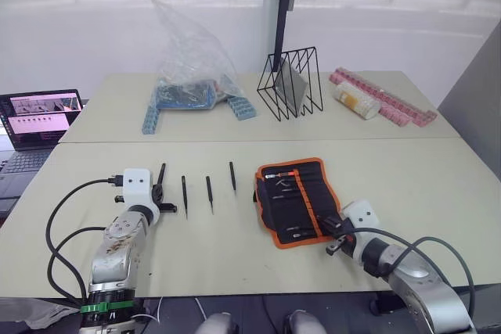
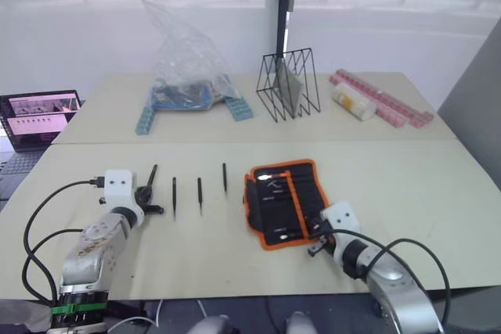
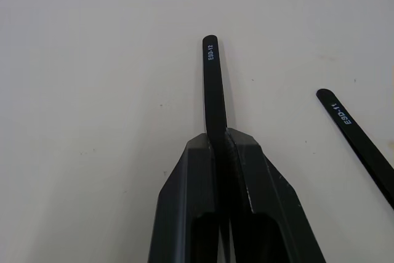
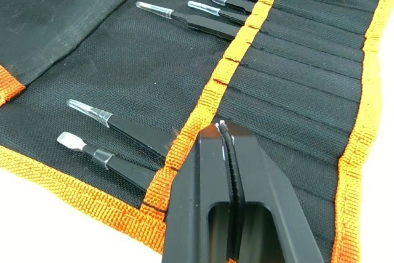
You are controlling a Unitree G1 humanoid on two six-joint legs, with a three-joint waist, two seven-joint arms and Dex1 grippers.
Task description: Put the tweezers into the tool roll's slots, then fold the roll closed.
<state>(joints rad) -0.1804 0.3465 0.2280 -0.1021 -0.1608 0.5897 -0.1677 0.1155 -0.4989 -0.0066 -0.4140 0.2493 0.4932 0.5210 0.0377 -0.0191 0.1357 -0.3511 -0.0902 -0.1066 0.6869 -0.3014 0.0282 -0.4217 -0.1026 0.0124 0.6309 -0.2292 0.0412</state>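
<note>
Three tweezers (image 1: 185, 195) lie loose in a row on the table (image 1: 235, 256), left of centre in the head view, all with the long axis running roughly toward the far edge, slightly fanned. A fourth tweezer (image 3: 214, 84), left of them, is pinched between the left gripper (image 1: 159, 192) fingers (image 3: 246, 177); its rounded blunt end, marked ESD-12, sticks out past the fingertips and points away from the wrist. A loose tweezer (image 3: 357, 140) lies just beside it, not touching.

Tweezers are slim, matte black, with white lettering near the blunt end.

The tool roll (image 1: 297, 199) is open and flat, right of centre in the head view, long axis tilted a bit toward the upper left. Black fabric, orange piping, and an orange stripe (image 4: 228, 72) down the middle. The slots (image 4: 308, 78) sit in a row on one side of the stripe. Several tools already sit in slots, tips with clear caps (image 4: 89, 112) lying on the plain black panel.

The right gripper (image 1: 335, 231) sits at the roll's near right edge, fingers closed together with nothing seen between them, tips over the stripe.

Far side of the table: clear plastic bag (image 1: 188, 60), black wire rack (image 1: 291, 84), pink strips (image 1: 383, 98). Laptop (image 1: 35, 127) at the left edge. Nothing lies between the tweezers and the roll.
</note>
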